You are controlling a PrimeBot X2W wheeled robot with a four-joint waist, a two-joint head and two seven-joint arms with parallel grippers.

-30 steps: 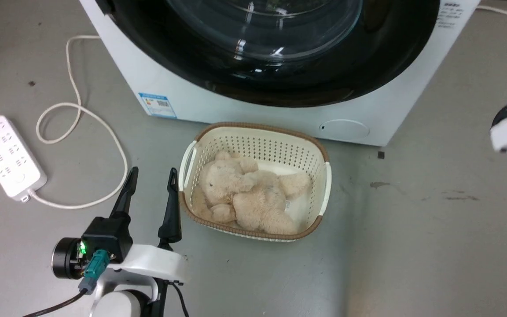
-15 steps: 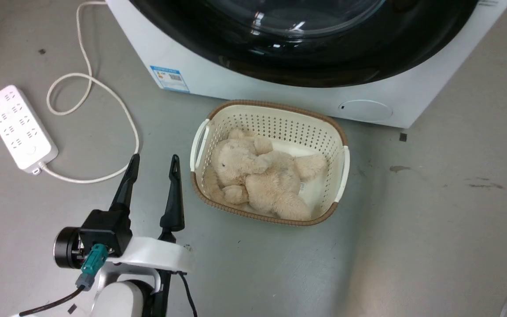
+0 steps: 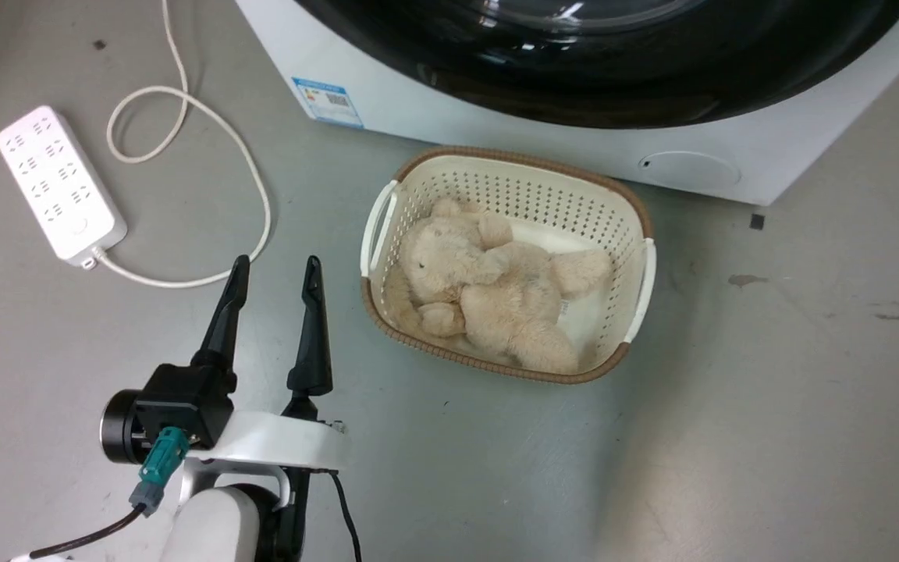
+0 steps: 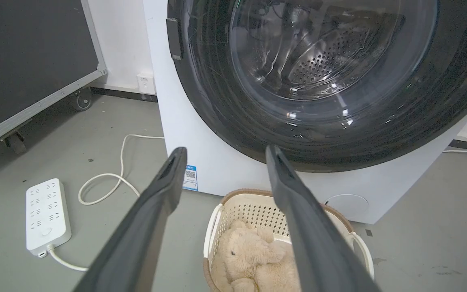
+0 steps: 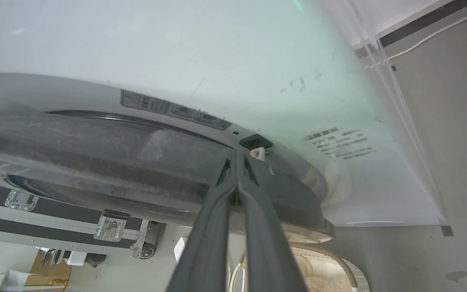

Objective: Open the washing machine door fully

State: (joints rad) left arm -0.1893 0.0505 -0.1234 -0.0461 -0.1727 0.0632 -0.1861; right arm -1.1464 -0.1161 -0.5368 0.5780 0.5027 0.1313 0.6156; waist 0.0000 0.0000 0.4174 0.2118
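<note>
Right wrist view: right gripper [image 5: 237, 159], fingers pressed together w/ nothing between, tips set at the rim of the washing machine door [image 5: 95, 150], beside a small black latch block [image 5: 255, 142]. Prob. closed to act as a thin wedge for prying the latch side off the washer [image 5: 217, 61]. Head view: left gripper [image 3: 276, 265], fingers apart, hangs idle over the floor [image 3: 730, 390] just beside the basket [image 3: 512, 160], presumably kept out of the swing path. Door covers most of the washer front, behind the basket: glossy black ring, bulging clear glass, steel drum [image 4: 318, 61] visible thru it; appears shut or nearly so.
</note>
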